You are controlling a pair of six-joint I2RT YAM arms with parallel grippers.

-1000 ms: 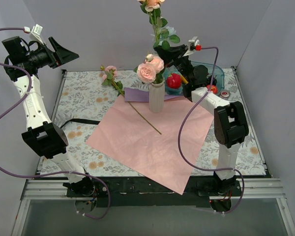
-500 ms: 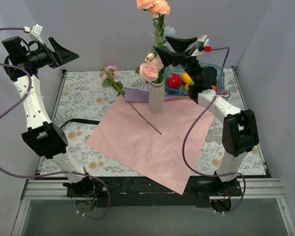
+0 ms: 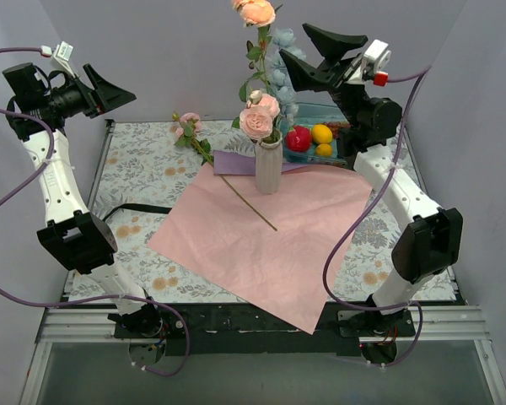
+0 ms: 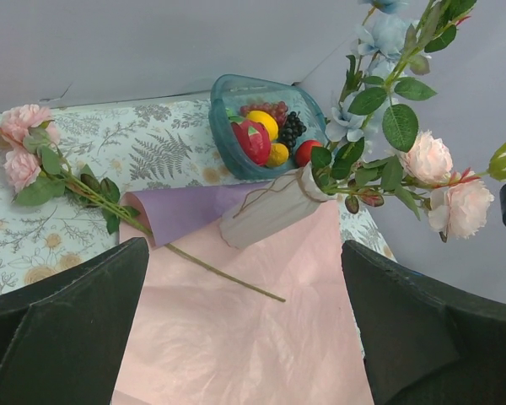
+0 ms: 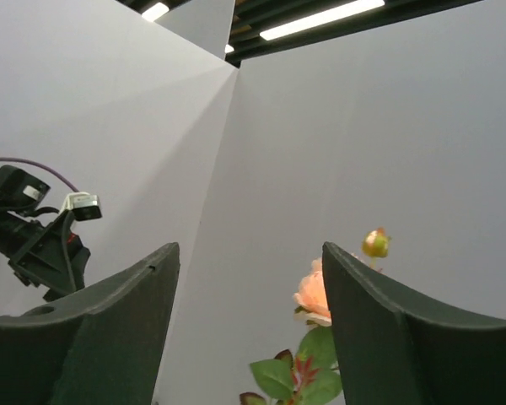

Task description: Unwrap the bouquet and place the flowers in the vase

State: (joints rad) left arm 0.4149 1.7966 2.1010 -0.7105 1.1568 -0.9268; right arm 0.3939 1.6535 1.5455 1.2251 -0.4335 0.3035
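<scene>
The white vase [image 3: 268, 165] stands on the spread pink wrapping paper [image 3: 261, 240], with purple paper [image 3: 234, 162] behind it. Pink roses [image 3: 257, 121], a tall peach rose [image 3: 256, 12] and pale blue blooms [image 3: 280, 66] stand in the vase. One pink flower [image 3: 190, 126] lies on the table to the left, its stem across the paper. My right gripper [image 3: 293, 51] is open, high to the right of the tall stem, holding nothing; the peach rose [image 5: 316, 295] shows beside its finger. My left gripper [image 3: 110, 84] is open, high at the far left. The vase [image 4: 270, 215] also shows in the left wrist view.
A teal fruit bowl [image 3: 304, 156] with red and yellow fruit sits behind the vase to its right, under my right arm. A black ribbon [image 3: 135, 207] lies on the floral cloth left of the paper. Grey walls close in the back and sides.
My right gripper has opened off the tall peach rose stem and risen up and to the right. The stem stays standing in the vase. The left arm has not moved.
</scene>
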